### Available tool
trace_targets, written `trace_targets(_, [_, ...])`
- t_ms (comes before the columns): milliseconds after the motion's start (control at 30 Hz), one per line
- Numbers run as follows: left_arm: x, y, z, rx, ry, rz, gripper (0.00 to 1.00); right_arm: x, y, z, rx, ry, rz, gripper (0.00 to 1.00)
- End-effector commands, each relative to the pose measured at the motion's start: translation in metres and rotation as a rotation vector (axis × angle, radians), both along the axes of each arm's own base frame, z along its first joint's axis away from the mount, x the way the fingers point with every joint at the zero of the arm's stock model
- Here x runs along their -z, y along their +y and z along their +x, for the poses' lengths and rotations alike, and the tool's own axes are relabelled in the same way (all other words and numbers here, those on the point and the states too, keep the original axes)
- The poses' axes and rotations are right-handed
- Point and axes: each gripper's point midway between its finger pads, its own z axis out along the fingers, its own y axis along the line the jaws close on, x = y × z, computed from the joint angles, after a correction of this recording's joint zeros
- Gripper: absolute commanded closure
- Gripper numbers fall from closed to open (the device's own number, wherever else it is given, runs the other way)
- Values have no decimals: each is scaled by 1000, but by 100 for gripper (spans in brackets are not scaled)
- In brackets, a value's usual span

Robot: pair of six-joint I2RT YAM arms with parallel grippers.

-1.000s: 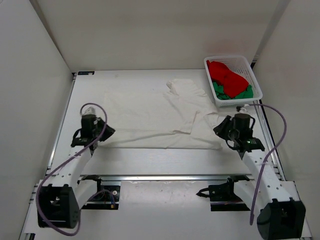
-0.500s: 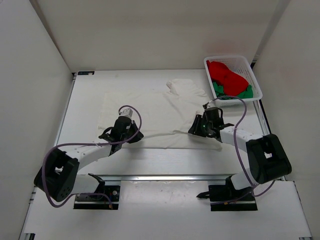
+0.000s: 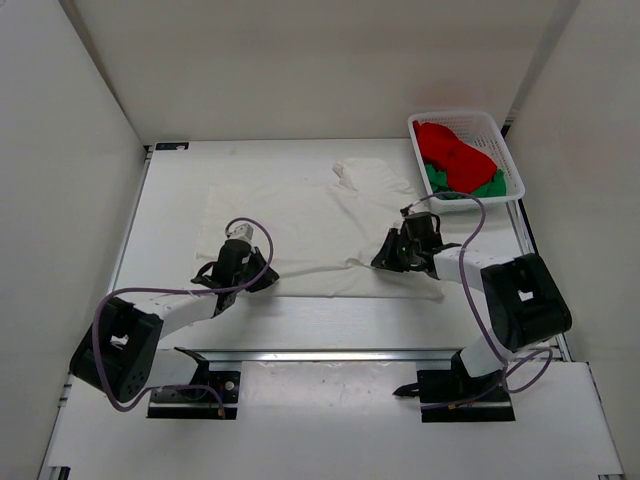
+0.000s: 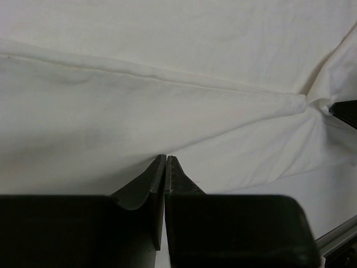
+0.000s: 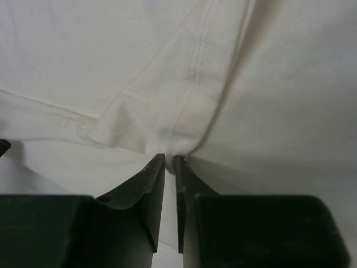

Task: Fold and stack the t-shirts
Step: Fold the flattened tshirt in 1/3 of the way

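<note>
We clamp the left gripper on the near edge and the right gripper on the folded-in sleeve of the white t-shirt, seemingly to fold it over.

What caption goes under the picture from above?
Left gripper pinches the near edge and right gripper the folded-in sleeve of the white t-shirt; red t-shirt and green t-shirt sit in the basket.

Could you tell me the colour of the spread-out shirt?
The shirt is white, clearest in the top external view.
</note>
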Motion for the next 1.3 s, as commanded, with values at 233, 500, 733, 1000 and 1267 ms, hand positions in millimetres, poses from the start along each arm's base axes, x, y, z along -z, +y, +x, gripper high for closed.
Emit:
trace_targets(233, [-17,-5,7,-7,-50,-75,85,-49,28,65,-4,-123,-1,100])
trace_targets(500, [-16,-1,5,-26,-39,-94,85,-63,71,116,-88,-136,-59,81])
trace_targets(733, [-25,5,8,-41,-76,-69,85,-66,49,79,-76,-198,-149,71])
trace_targets(1000, [-10,1,8,-12,-23,67,86,-19,14,-3,-83,-111,-161,100])
trace_targets(1267, [35,43,-26,-87,143,77,88,29,2,-54,-146,31,-249,100])
